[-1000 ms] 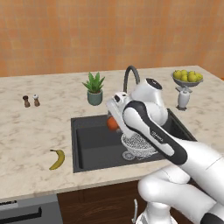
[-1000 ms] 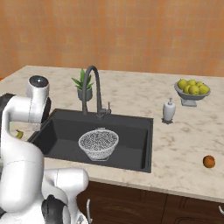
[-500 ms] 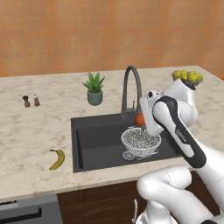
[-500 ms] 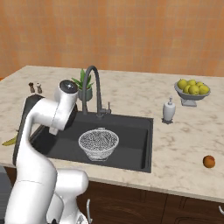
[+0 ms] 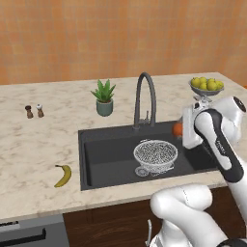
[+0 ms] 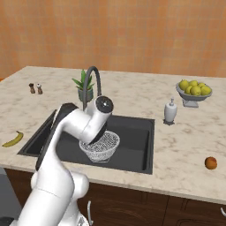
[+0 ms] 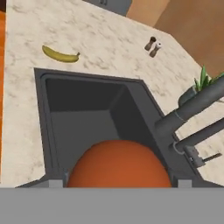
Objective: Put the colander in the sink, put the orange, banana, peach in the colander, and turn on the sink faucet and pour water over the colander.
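My gripper [image 5: 182, 131] is shut on a round orange-red fruit [image 5: 177, 129]; I cannot tell whether it is the peach or the orange. It hangs over the right part of the dark sink [image 5: 106, 157], just right of and above the wire-mesh colander [image 5: 155, 155], which stands in the basin. In the hand view the fruit [image 7: 118, 162] bulges between my fingertips above the basin [image 7: 83, 127]. The banana [image 5: 63, 175] lies on the counter left of the sink. A second orange fruit [image 6: 211, 163] lies on the counter far right. No water runs from the faucet [image 5: 144, 99].
A potted plant [image 5: 104, 98] stands behind the sink's left corner, and salt and pepper shakers [image 5: 34, 111] stand far left. A soap dispenser [image 6: 170, 111] and a footed bowl of yellow-green fruits [image 6: 193, 90] stand on the right counter. My own arm [image 6: 84, 126] crosses the sink's left half.
My arm has swung to the right across the sink, carrying the orange-red fruit from over the basin's back left, past the faucet, to its right end.
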You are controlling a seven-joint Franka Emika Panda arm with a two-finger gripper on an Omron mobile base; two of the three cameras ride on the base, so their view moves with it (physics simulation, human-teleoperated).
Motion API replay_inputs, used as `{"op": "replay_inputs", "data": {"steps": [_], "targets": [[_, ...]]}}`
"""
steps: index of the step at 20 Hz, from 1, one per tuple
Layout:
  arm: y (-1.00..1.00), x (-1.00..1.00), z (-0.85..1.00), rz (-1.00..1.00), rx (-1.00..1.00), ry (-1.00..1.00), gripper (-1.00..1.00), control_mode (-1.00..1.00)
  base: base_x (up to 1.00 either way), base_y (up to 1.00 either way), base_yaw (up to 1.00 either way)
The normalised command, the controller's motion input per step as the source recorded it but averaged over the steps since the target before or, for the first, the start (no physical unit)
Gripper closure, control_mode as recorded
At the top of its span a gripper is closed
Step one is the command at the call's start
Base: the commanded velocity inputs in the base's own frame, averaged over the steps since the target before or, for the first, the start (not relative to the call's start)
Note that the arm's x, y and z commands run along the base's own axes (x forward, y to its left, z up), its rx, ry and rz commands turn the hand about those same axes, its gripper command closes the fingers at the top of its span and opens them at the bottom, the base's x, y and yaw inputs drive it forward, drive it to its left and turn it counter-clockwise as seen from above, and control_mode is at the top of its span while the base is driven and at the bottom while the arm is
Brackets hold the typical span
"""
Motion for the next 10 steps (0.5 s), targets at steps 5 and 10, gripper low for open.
{"op": "replay_inputs", "data": {"steps": [5,10], "targets": [[-0.51,0.9,-0.2,0.0,0.02,0.15,1.0,-1.0,0.0,0.0,0.0],[-0.15,0.98,-0.55,0.0,0.0,0.2,1.0,-1.0,0.0,0.0,0.0]]}}
